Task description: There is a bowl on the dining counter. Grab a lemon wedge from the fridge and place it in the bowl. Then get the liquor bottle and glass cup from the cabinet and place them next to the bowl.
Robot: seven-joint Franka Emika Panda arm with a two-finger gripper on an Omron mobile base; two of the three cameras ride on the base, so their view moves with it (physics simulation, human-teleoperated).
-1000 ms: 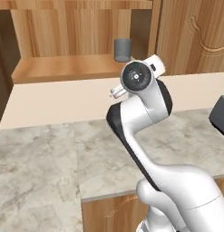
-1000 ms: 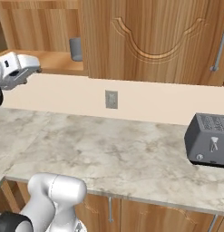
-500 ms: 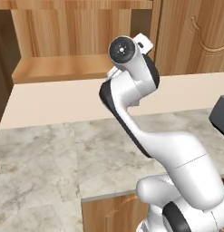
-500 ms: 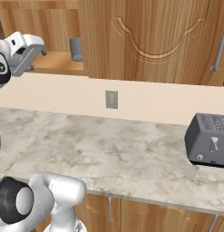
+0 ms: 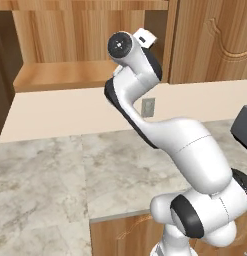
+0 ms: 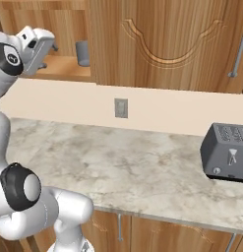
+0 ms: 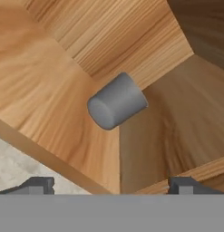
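Observation:
The glass cup (image 6: 82,53), a short grey tumbler, stands on the plank shelf of the open cabinet (image 6: 59,66). In the hand view the glass cup (image 7: 117,101) lies straight ahead in the shelf's corner, some way off. My gripper (image 7: 112,186) is open, with its two dark fingertips (image 7: 38,185) wide apart and nothing between them. From the right base view the hand (image 6: 40,44) is raised to shelf height, left of the cup. In the left base view the arm (image 5: 132,55) covers the cup. The bowl, lemon wedge, fridge, liquor bottle and dining counter are out of view.
A marbled counter (image 6: 118,162) runs below the cabinet. A dark toaster (image 6: 226,152) sits at its right end. A wall outlet (image 6: 121,108) is on the beige backsplash. A carved cabinet door (image 6: 167,44) is closed to the right of the open shelf.
The arm has risen and the hand has swung up to the cabinet shelf, nearer the glass cup. The gripper has stayed open.

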